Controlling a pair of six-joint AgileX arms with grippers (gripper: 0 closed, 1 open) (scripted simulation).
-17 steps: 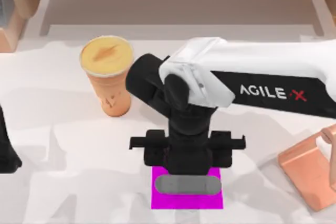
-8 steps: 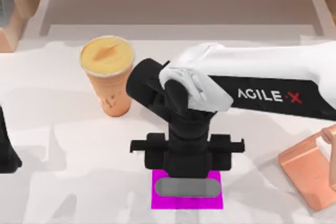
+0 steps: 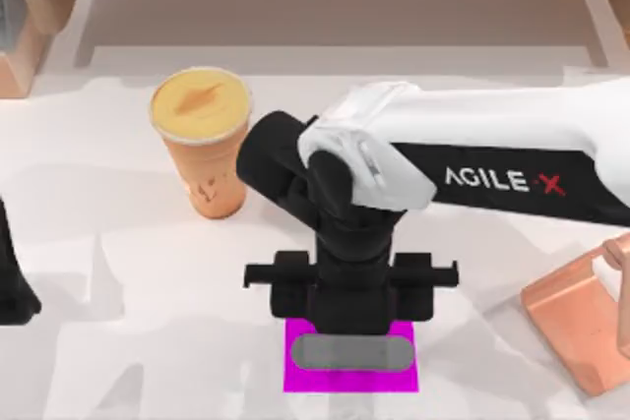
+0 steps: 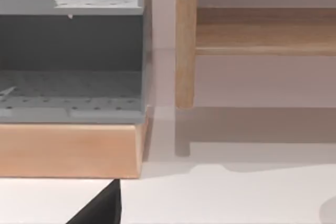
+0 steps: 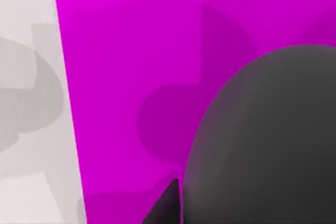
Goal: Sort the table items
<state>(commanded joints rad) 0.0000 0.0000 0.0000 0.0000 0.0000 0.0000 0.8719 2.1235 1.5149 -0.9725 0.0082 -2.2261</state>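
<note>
The right claw (image 3: 351,327) is hovering directly over the mouse (image 3: 352,350), which is lying on the magenta square (image 3: 300,377) with its long axis running front-back across the worktop (image 3: 118,272). Whether the claw is pinching it, I cannot tell. The cup (image 3: 202,140) is standing well apart.

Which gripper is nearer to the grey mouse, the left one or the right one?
Right. The right gripper is directly over the mouse on the magenta square; the left arm is parked at the table's left edge.

Matt dark grey mouse (image 5: 268,145) on flat, smooth magenta square (image 5: 131,77) — pale wood shelf frame (image 4: 68,150) far left.
</note>
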